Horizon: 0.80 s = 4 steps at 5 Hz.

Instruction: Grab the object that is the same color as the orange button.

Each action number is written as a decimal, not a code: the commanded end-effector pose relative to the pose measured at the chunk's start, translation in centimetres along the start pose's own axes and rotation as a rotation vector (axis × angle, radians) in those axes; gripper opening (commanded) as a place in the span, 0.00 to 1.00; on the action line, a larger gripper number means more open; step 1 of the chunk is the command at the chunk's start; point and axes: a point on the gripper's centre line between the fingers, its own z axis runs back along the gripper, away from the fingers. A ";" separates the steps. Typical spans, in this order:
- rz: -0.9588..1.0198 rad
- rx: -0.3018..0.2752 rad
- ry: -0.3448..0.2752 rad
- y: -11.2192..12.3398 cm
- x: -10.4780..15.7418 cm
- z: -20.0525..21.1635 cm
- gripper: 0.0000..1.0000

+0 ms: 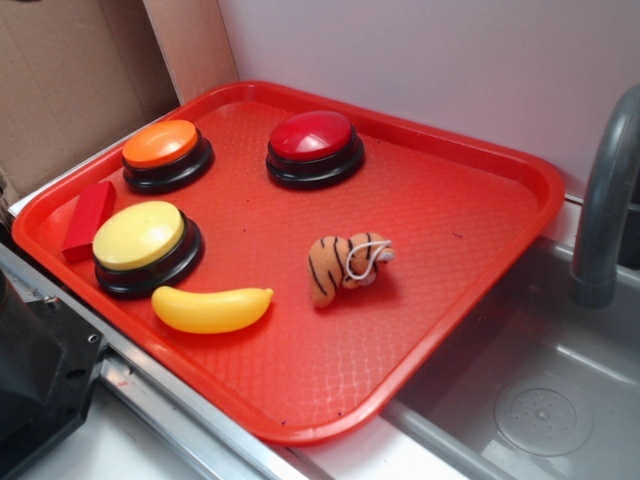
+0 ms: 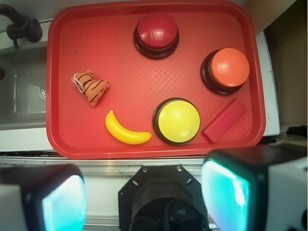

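The object, a small orange plush toy with black stripes and a white string loop point(image 1: 345, 265), lies on the red tray point(image 1: 450, 200) right of centre. In the wrist view the plush point(image 2: 91, 86) shows at the tray's left. The orange button point(image 1: 165, 150) stands on its black base in the tray's far left corner, and the wrist view has this button point(image 2: 227, 70) at the right. My gripper point(image 2: 144, 197) hovers high, back from the tray's near edge over the robot's black base. It is open, its fingers point(image 2: 57, 204) wide apart with nothing between them. The exterior view does not show it.
On the tray point(image 2: 62, 125) also stand a red-topped button point(image 1: 314, 145), a yellow-topped button point(image 1: 142, 243), a yellow banana point(image 1: 212, 308) and a red block point(image 1: 88, 220). A grey sink point(image 1: 540, 400) with a faucet point(image 1: 605, 200) lies beside it. Cardboard point(image 1: 70, 70) stands behind.
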 end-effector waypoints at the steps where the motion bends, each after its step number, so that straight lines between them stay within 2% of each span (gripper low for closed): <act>1: 0.000 0.000 0.000 0.0 0.0 0.0 1.00; 2: -0.147 -0.024 0.003 -0.9 1.6 -1.0 1.00; 3: -0.306 0.028 -0.039 -2.6 3.2 -2.2 1.00; 4: -0.512 0.024 -0.067 -5.4 5.0 -5.1 1.00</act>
